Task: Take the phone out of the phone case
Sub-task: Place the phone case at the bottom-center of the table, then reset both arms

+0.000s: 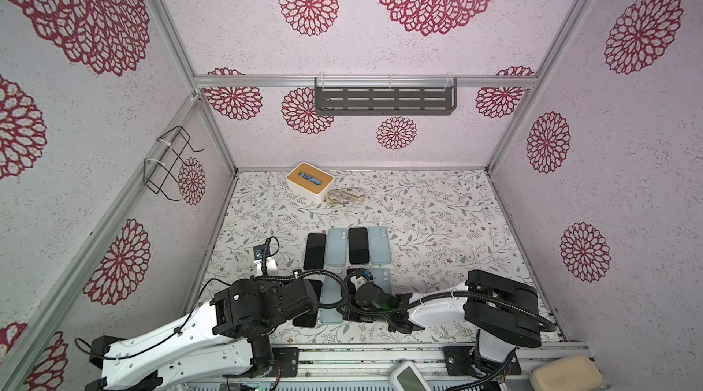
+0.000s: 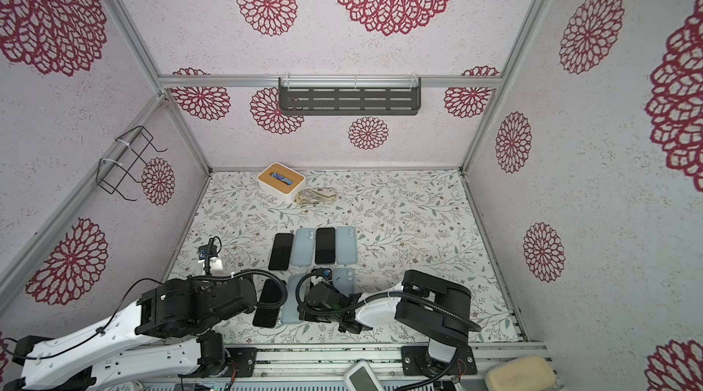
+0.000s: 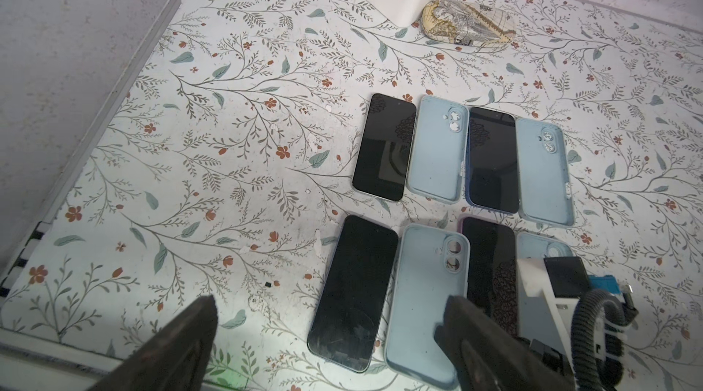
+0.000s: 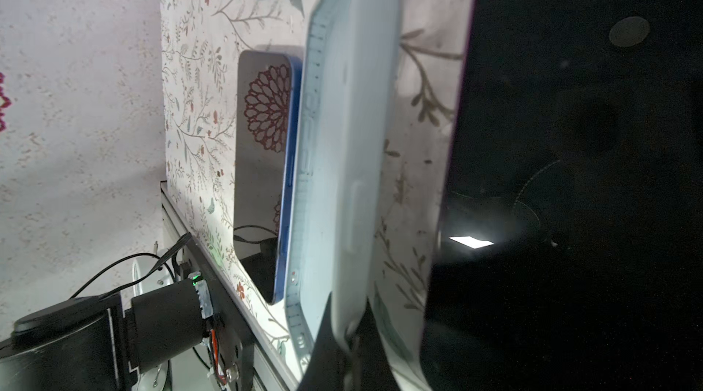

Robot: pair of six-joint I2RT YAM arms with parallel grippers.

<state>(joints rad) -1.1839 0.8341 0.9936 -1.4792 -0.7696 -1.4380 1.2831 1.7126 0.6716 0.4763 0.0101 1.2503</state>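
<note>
The left jaws stand wide apart and hold nothing. Their fingers (image 3: 182, 343) hang above the front edge of the counter (image 3: 190, 180), on either side of the front-left phone (image 3: 353, 290) and the empty case (image 3: 422, 294) beside it. The right jaws are closed. In the right wrist view their dark fingertips (image 4: 327, 362) sit low at one end of that same case, just beside the purple-edged phone (image 4: 570, 142). We cannot tell whether they nip the case's rim or merely rest against it.

We count four phones and four pale blue cases, laid in two rows in the front half of the counter, phone and case by turns. In the back row the silver-edged phone (image 3: 384, 147), the back-left case (image 3: 437, 149), the blue-edged phone (image 3: 492, 161) and the back-right case (image 3: 544, 172) all lie flat, well apart from both jaws. In the front row the purple-edged phone lies screen up between the empty case and the last case (image 3: 540, 246), which is nearer the right edge. The right wrist covers part of both.

We see no phone seated in a case, so we judge the task all but done: the last phone looks free of its shell. What is left, as we read it, is to lift the right jaws clear and check the hidden part of that last pair.
</note>
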